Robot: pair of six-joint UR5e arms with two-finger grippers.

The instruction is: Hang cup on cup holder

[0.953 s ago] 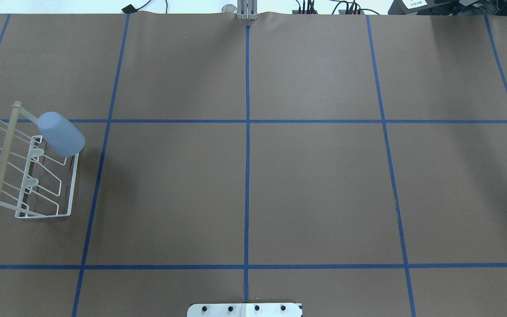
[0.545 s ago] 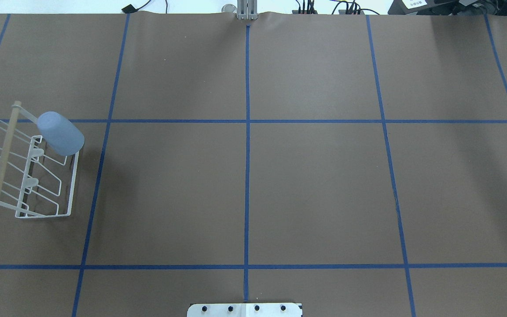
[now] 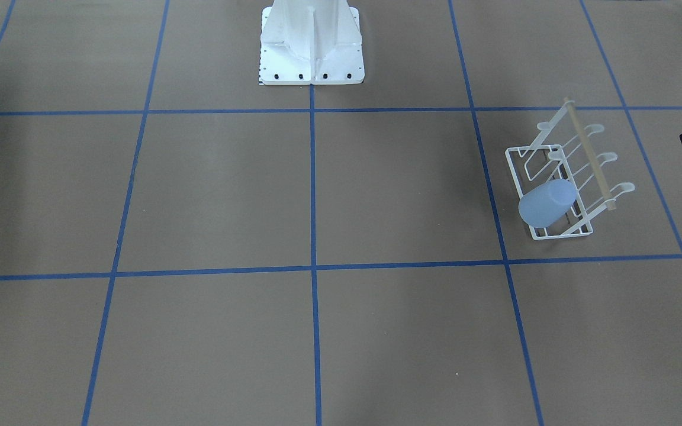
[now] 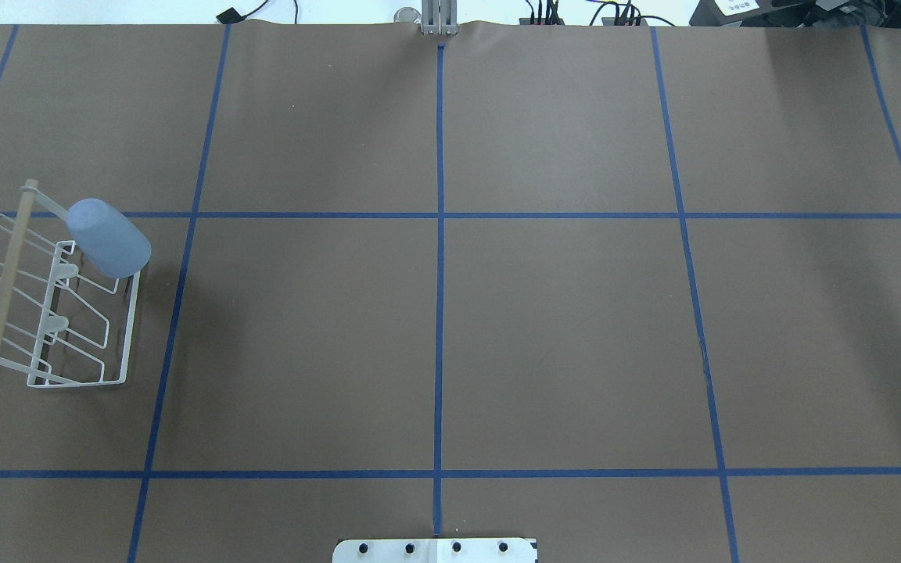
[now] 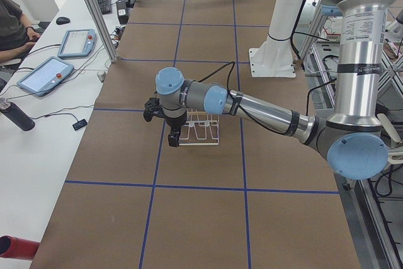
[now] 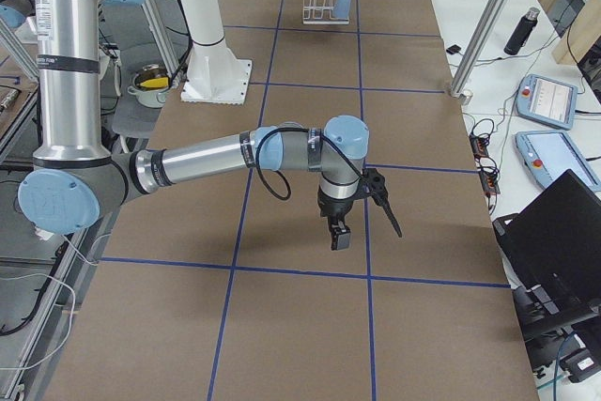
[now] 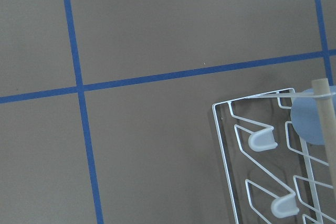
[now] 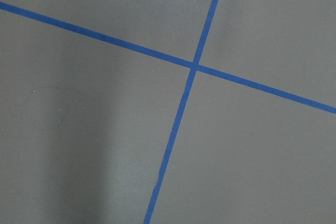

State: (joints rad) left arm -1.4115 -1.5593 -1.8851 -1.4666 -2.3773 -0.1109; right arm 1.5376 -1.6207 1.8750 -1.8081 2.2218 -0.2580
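One cup [image 4: 109, 249]; one cup holder [image 4: 131, 328]; one wooden rod [image 4: 9, 274]; two arms: left arm [image 5: 264, 113], right arm [image 6: 197, 164]

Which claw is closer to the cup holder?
Left. The left claw hangs just beside the cup holder, near the table's left end. The right claw is far off, above a tape crossing toward the opposite end.

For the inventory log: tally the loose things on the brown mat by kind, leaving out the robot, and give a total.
cup, light blue, tilted on the rack: 1
cup holder, white wire with a wooden rod: 1
Total: 2
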